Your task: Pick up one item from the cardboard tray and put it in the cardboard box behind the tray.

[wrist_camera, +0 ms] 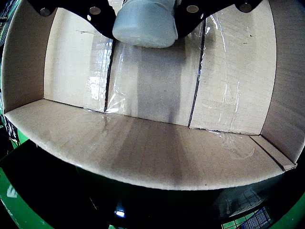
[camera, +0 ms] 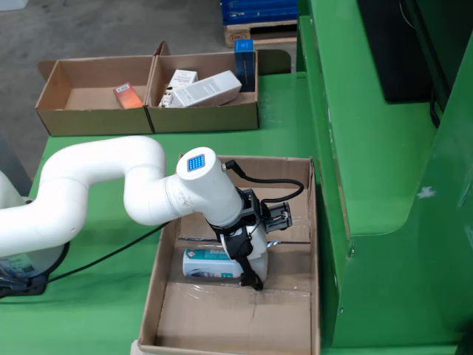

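Note:
In the view from above, my gripper (camera: pixel 255 260) is down inside the large open cardboard box (camera: pixel 314 244), shut on a white bottle (camera: pixel 208 264) with a teal label. The bottle lies sideways, low over the box floor, with its right end between the black fingers. The view that rides on the gripper shows the bottle's pale end (wrist_camera: pixel 145 26) at the top, held by the gripper (wrist_camera: pixel 145 19). Below it are the box's brown inner walls (wrist_camera: pixel 143 148) and taped seams. Whether the bottle touches the floor cannot be told.
At the back of the green table stand two shallow cardboard trays (camera: pixel 96 122). The left one holds a small orange box (camera: pixel 127 95). The right one holds white cartons (camera: pixel 205 89) and a blue box (camera: pixel 244 55). A tall green machine wall (camera: pixel 369 148) rises on the right.

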`<state>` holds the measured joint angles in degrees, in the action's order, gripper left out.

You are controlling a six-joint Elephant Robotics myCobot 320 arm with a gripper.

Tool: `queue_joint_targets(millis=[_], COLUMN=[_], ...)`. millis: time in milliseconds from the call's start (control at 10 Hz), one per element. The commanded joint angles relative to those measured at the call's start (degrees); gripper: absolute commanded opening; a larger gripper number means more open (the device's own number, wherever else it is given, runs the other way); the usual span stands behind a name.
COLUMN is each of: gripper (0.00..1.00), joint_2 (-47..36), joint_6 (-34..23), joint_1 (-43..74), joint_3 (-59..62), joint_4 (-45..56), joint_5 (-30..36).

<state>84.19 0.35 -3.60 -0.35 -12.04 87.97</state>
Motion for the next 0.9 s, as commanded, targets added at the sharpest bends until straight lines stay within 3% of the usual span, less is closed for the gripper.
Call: queue_joint_targets(millis=[0, 600, 700, 800], gripper=[0.00, 0.00, 0.00, 0.00], joint_2=[-1.08, -1.08, -7.53, -7.53], joint_6=[-0.09, -0.09, 0.04, 0.04], joint_1=[0.52, 0.52, 0.44, 0.44], joint_3=[0.35, 0.35, 0.35, 0.35], joint_4=[0.37, 0.37, 13.03, 13.03], joint_5=[-0.77, -0.77, 2.92, 2.92])
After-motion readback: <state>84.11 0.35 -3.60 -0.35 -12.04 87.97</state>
